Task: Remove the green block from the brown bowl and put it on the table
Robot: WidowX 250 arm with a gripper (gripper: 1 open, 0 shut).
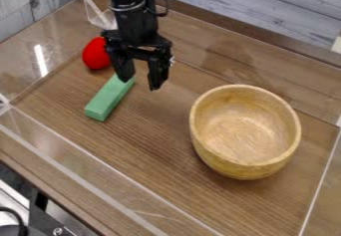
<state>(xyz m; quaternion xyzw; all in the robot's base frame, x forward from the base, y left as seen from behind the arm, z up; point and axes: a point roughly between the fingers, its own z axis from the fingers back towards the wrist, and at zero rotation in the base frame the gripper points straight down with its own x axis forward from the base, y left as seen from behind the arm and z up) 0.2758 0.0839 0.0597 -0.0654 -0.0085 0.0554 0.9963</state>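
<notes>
The green block (107,100) lies flat on the table (160,160), left of the brown bowl (245,130), which has nothing in it. My gripper (139,73) hangs open just above and behind the block's far end, fingers pointing down, with nothing between them. The black arm rises from it toward the top of the view.
A red strawberry-shaped toy (98,52) sits just left of the gripper, behind the block. Clear plastic walls (80,195) edge the table at the front and left. A pale plank wall runs along the back.
</notes>
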